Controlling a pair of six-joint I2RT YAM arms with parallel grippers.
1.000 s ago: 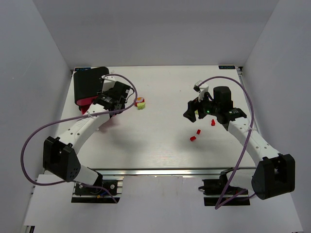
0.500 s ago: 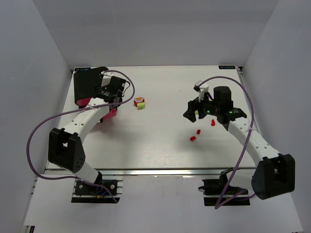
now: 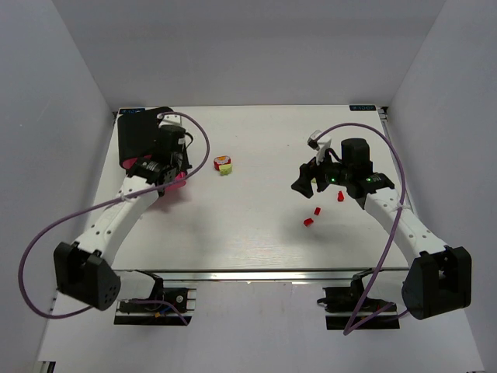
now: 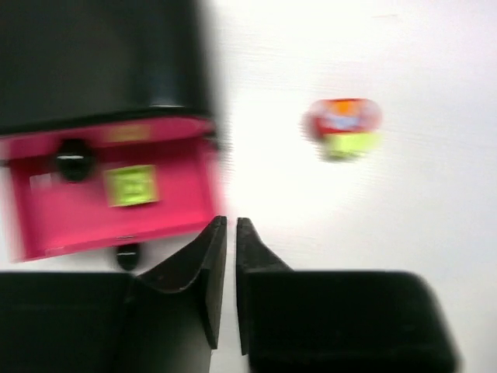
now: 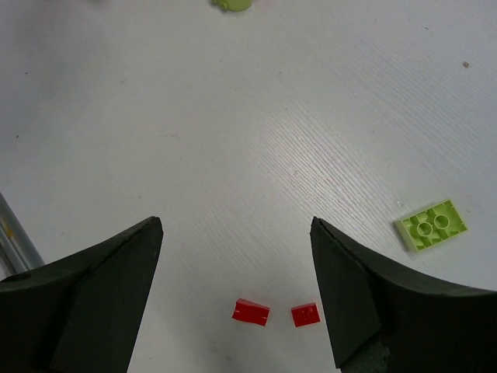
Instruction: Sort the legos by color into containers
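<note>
As I judge it, the sorting is only partly done. One pink drawer of the containers stands pulled out at the far left corner, and what looks like a lime-yellow lego lies in it, though that view is blurred. A red-and-lime clump sits loose nearby on the tabletop, while three red legos and a lime plate wait on the right. My left gripper hangs just in front of the drawer, fingers pinched nearly together on nothing. My right gripper hovers spread wide and empty above two of the reds. The middle gives me broad room. The containers sit close to the left edge and wall, so I would keep that arm's swings tight.
</note>
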